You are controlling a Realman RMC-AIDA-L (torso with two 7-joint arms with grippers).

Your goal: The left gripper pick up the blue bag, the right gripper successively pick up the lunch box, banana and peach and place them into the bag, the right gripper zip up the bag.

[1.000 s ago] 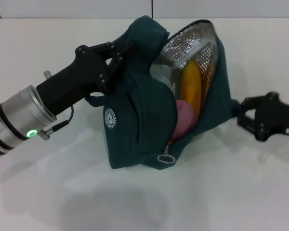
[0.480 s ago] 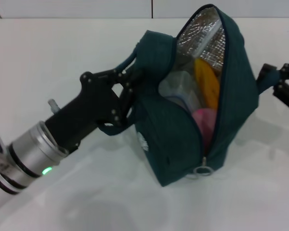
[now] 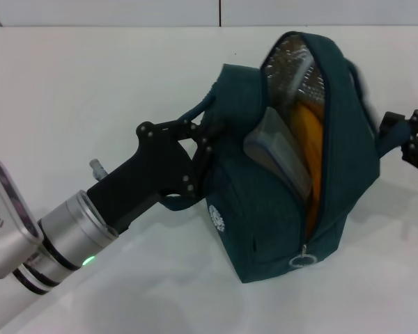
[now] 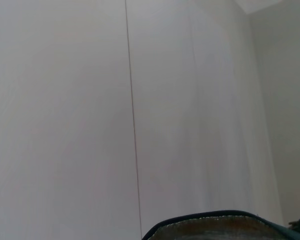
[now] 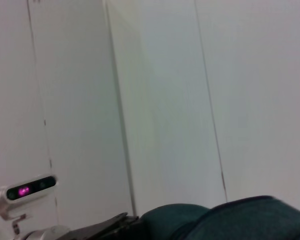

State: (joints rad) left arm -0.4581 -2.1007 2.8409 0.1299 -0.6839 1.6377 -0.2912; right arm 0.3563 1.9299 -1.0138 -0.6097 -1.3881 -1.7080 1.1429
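Progress: we judge the packing done; the lunch box (image 3: 282, 149) and banana (image 3: 313, 149) show inside, the peach is hidden, and zipping remains.
Bag: the blue bag (image 3: 279, 216) stands mid-bench, mouth agape, zip pull (image 3: 301, 260) at the near end.
Left gripper (image 3: 203, 145): jaws clamped on the bag's left side.
Right gripper (image 3: 412, 142): right of the bag; its jaws are nearly closed.

Lunch box (image 3: 279, 146) and banana (image 3: 311, 149) inside bag (image 3: 265, 216) between both grippers
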